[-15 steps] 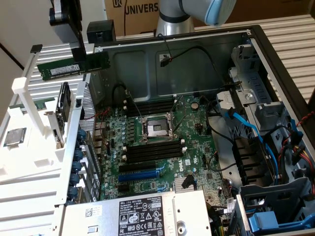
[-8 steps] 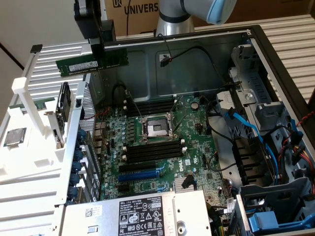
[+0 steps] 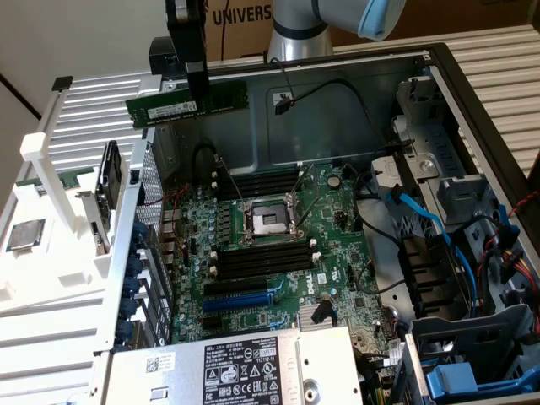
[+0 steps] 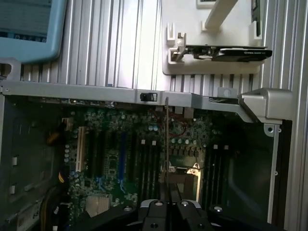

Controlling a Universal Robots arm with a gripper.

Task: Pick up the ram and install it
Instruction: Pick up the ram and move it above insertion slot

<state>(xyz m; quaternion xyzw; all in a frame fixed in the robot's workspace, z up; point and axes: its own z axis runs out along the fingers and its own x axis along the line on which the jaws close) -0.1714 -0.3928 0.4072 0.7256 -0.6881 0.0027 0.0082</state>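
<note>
My gripper [image 3: 198,94] pinches the long dark-green ram stick [image 3: 160,110] edge-up, seemingly mid-length, so it hangs level over the green motherboard [image 3: 278,270].

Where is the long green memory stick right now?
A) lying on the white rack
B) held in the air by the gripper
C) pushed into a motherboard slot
B: the gripper clamps the ram, which hangs clear above the motherboard.
</note>
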